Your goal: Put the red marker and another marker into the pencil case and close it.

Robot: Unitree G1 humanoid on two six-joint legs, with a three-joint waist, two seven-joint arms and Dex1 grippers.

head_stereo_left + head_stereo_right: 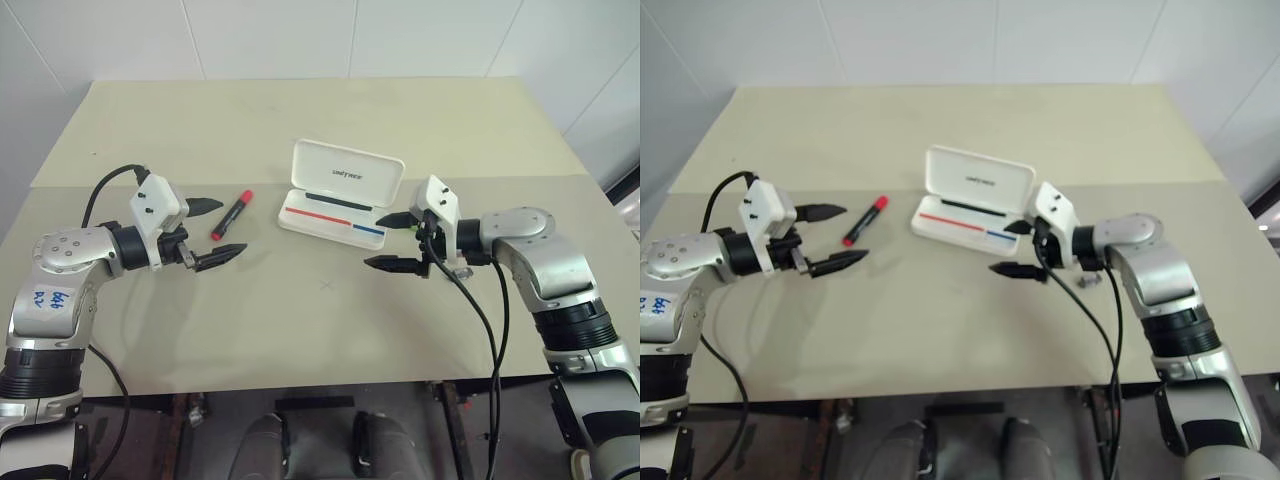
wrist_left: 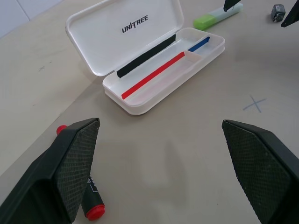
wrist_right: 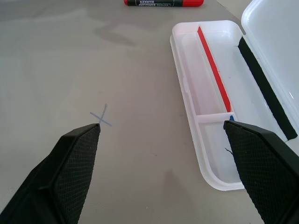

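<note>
1. Left eye view: the case (image 1: 340,196) lies open in the middle of the bench (image 1: 300,330), with its lid standing at the far side. The red marker (image 1: 231,214) lies on the bench just beside the left gripper (image 1: 212,231), whose jaws are wide apart and hold nothing. The marker points at a slant, so jaws that come down not square to it can roll it away.

2. Right eye view: the right gripper (image 1: 1016,249) hangs close to the right end of the case, jaws apart and empty. If this arm swings toward the case, I think it can push the light case or knock the lid shut too early.

3. Left wrist view: the green marker (image 2: 217,15) lies beyond the far end of the case, near a small dark object (image 2: 278,11). A careless grasp there can take the wrong thing.

4. Right wrist view: the tray of the case has a divider (image 3: 212,117). A marker dropped across it may sit high and stop the lid from closing.
</note>
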